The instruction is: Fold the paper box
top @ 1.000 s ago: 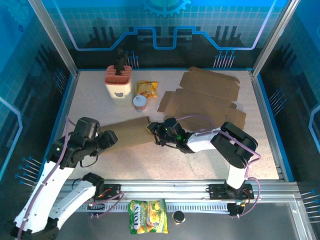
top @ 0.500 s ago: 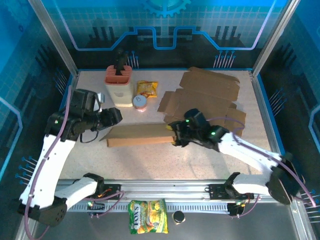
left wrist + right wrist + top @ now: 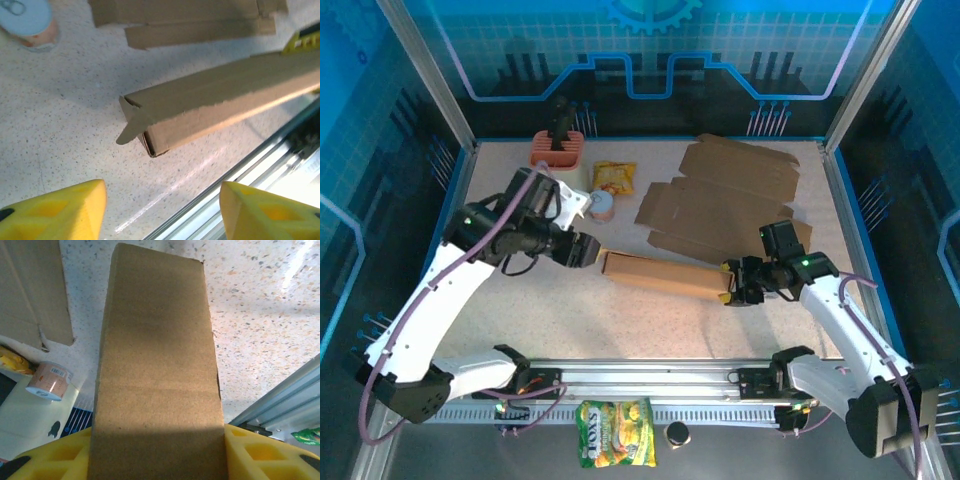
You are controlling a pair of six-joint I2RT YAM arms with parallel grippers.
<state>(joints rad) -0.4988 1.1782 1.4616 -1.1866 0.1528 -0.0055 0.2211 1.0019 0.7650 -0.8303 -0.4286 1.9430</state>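
Observation:
The paper box (image 3: 665,276) is a long brown cardboard sleeve lying across the middle of the table, its right end nearer the front. My right gripper (image 3: 732,285) is shut on that right end; in the right wrist view the paper box (image 3: 157,365) sits tight between both yellow fingers (image 3: 50,455). My left gripper (image 3: 582,250) hovers just off the box's left end, open, holding nothing. In the left wrist view the open end of the paper box (image 3: 150,130) shows a small bent flap, and it lies ahead of the left gripper (image 3: 162,215).
Flat cardboard sheets (image 3: 730,195) lie at the back right. A snack packet (image 3: 614,178), a small can (image 3: 603,207) and a pink-topped container (image 3: 557,150) stand at the back left. The front rail (image 3: 660,378) runs along the near edge, with a snack bag (image 3: 616,447) beyond it.
The right gripper has pulled the box to the right and turned it slightly. The left arm has swung right and now sits at the box's left end.

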